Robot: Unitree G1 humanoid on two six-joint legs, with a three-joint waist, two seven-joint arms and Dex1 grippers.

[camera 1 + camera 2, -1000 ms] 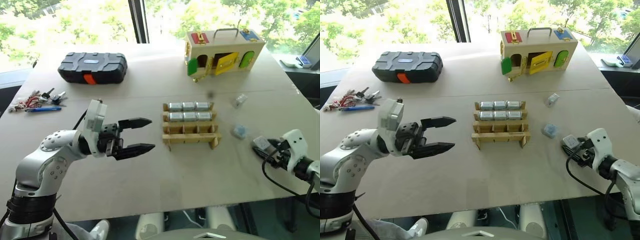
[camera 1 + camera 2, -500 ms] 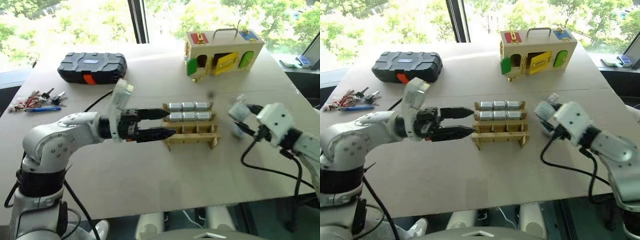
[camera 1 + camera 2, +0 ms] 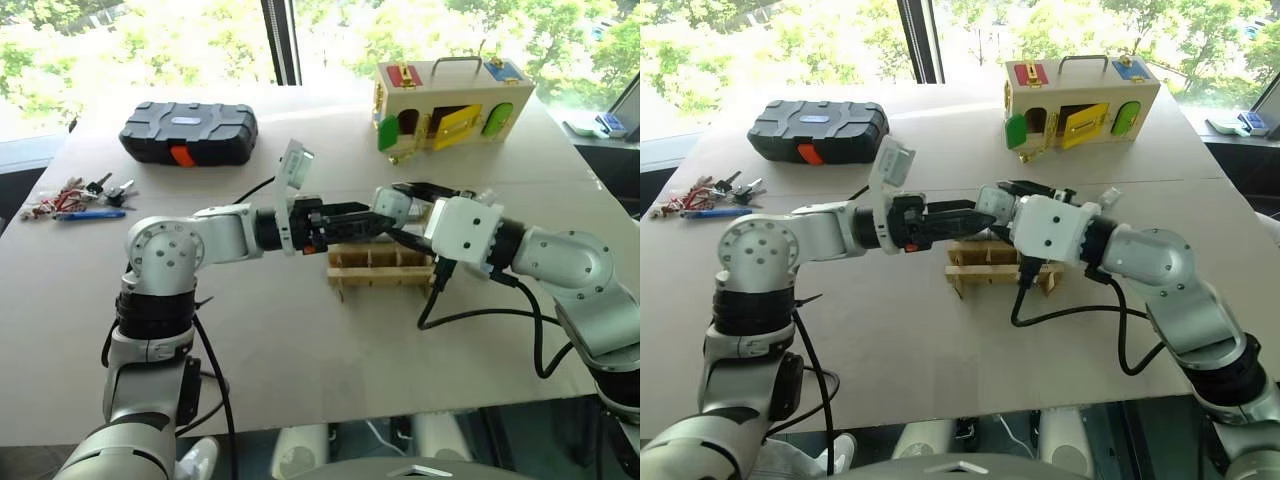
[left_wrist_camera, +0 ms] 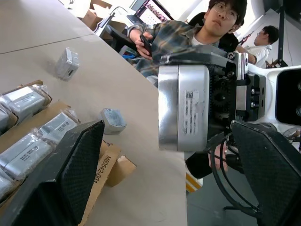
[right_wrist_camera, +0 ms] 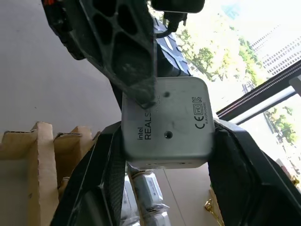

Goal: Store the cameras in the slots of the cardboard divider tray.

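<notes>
While my right gripper [image 5: 164,155] clamps a rigid, smooth metal camera [image 5: 165,123] by its short ends, my left gripper [image 4: 174,174] gapes wide around it; slippery, so flat faces suit.

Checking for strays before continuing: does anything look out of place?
A camera and a second camera lie loose on the table beside the tray, outside its slots. Nothing looks damaged or spilled.

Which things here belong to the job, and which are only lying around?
Job: camera in right gripper; other cameras; tray.
Lying about: black case; keys; pen; wooden box.
</notes>
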